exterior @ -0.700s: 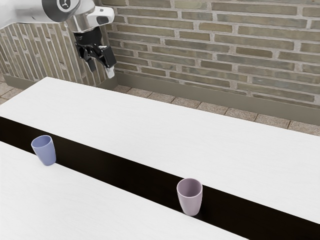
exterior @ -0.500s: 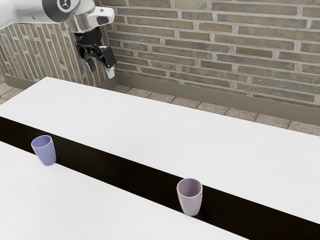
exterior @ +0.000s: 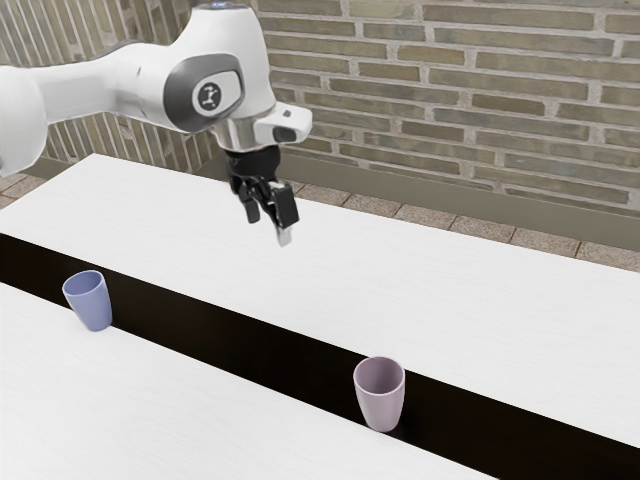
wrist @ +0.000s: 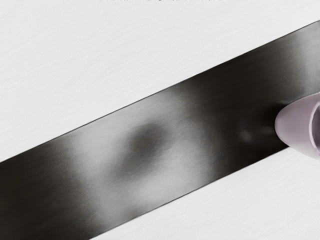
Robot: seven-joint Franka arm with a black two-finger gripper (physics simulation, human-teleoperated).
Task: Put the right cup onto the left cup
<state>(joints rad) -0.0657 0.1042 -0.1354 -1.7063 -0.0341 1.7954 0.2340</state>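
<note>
Swung out and lower, my black two-finger gripper (exterior: 269,230) stands open, empty; best centre above the tapered mauve cup (exterior: 380,402) ahead before descending.

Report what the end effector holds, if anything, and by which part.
Nothing: the open end effector hangs above the table; the blue cup and pink cup stand clear of it.

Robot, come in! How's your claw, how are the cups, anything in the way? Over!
Claw open, empty, above the table. Blue cup, pink cup: upright, apart, not stacked. Nothing seen blocking either. Over.
</note>
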